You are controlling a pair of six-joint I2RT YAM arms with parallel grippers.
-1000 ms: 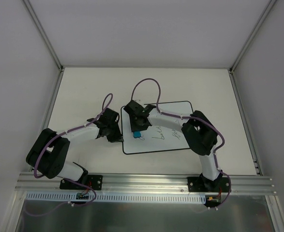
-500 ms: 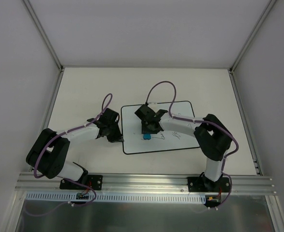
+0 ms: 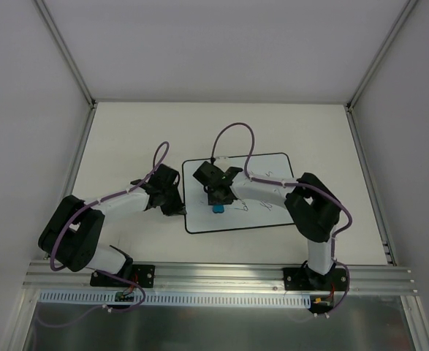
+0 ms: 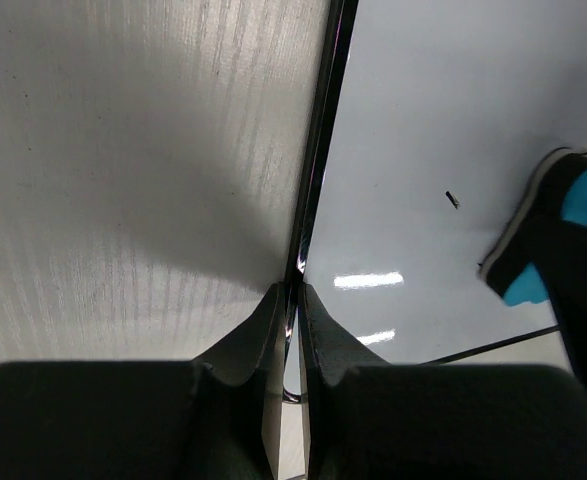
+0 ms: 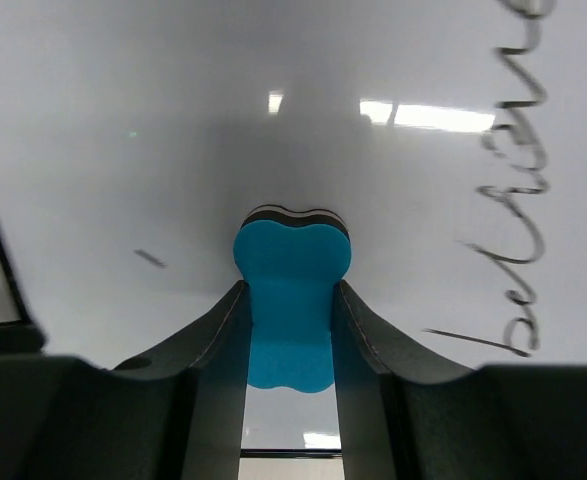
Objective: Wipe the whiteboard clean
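Observation:
The whiteboard (image 3: 232, 221) lies flat on the table, with black cursive handwriting (image 3: 264, 206) on its right part. My right gripper (image 3: 218, 203) is shut on a blue eraser (image 3: 218, 209) and presses it on the board's left-middle. In the right wrist view the eraser (image 5: 291, 262) sits between the fingers, its dark felt face on the board (image 5: 173, 120), with handwriting (image 5: 518, 200) to its right. My left gripper (image 3: 179, 208) is shut on the board's left edge; the left wrist view shows the fingertips (image 4: 295, 295) pinching the black border (image 4: 323, 130).
The cream table (image 3: 126, 139) is bounded by metal rails at the left (image 3: 79, 157) and right (image 3: 367, 183), with grey walls behind. Purple cables loop above both wrists. The right arm's elbow (image 3: 309, 205) hangs over the board's right side.
My right gripper has swept the eraser to the right across the board, then a little back to the left. The left end of the handwriting is gone. The left gripper has not moved.

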